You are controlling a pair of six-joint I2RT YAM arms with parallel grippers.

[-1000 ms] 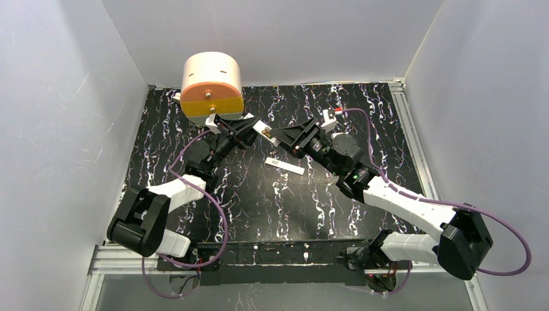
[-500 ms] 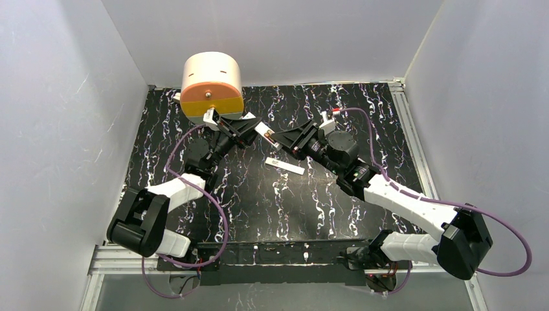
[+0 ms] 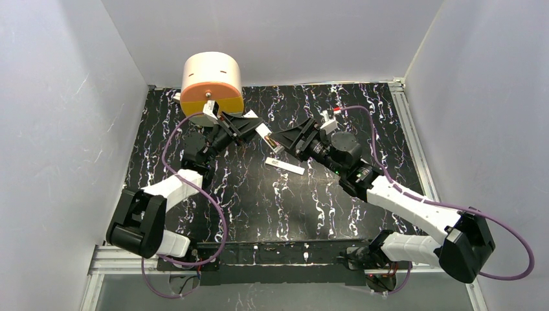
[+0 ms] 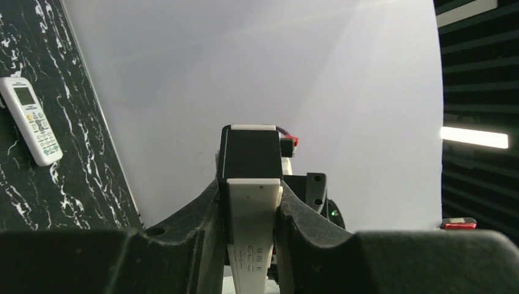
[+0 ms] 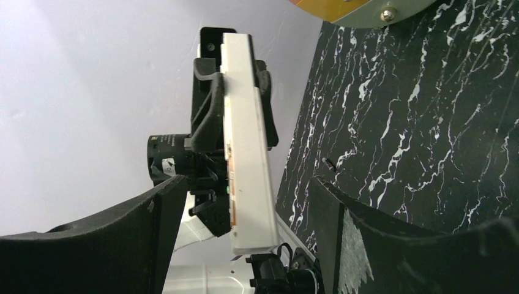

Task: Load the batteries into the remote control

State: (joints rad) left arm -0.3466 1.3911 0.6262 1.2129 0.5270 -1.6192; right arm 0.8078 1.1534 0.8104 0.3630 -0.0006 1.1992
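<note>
While above the table [image 4: 79, 177], remote control [image 4: 251, 245]: pinched in left gripper [image 4: 251, 208], dark end away.
Right gripper [image 5: 245, 184]: spread wide, straddling that far end, untouching.
Second handset [image 4: 29, 122]: on table, far left of left gripper.

The remote control [image 3: 263, 133] is held above the mat [image 3: 259, 201] in the left gripper [image 3: 251, 124]; the right gripper [image 3: 280, 139] flanks its right end; a second remote [image 3: 285, 166] lies on the mat just before them; a drum-shaped container [image 3: 212, 84] stands behind, back left.
</note>
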